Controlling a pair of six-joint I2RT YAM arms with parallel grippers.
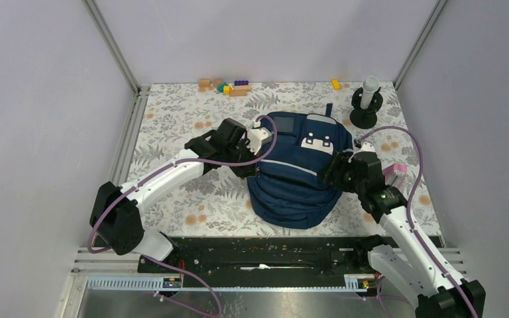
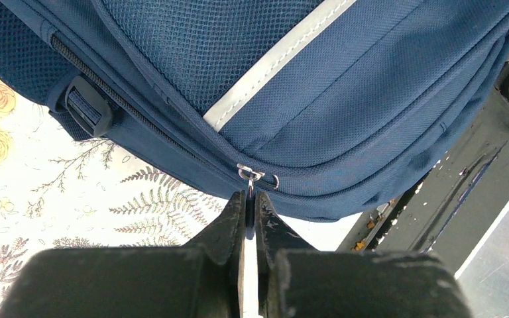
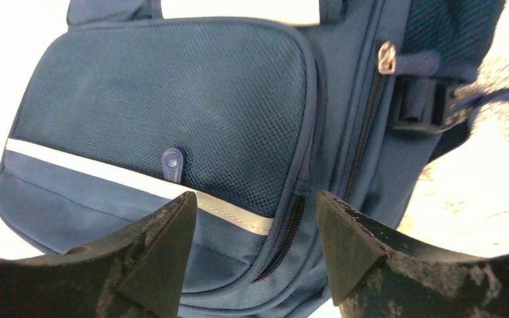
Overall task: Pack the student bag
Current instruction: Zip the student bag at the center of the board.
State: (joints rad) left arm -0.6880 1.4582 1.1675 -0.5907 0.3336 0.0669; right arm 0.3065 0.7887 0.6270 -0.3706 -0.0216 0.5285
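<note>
The student bag (image 1: pixel 298 175), a big navy-blue backpack with a light stripe, lies in the middle of the table. My left gripper (image 1: pixel 250 171) is at its left side. In the left wrist view that gripper (image 2: pixel 250 199) is shut on the metal zipper pull (image 2: pixel 250 177) of the bag (image 2: pixel 344 99), low on its side seam. My right gripper (image 1: pixel 329 171) is at the bag's right side. In the right wrist view it (image 3: pixel 255 202) stands open just off the bag (image 3: pixel 166 106), with a short zipper (image 3: pixel 285 235) by the mesh pocket between its fingertips and nothing held.
Coloured blocks (image 1: pixel 228 86) and a yellow block (image 1: pixel 335 84) lie at the back edge. A black stand with a white cylinder (image 1: pixel 366 99) is at the back right. A pink thing (image 1: pixel 395 173) lies right of my right arm. The black base rail (image 1: pixel 272 252) runs along the near edge.
</note>
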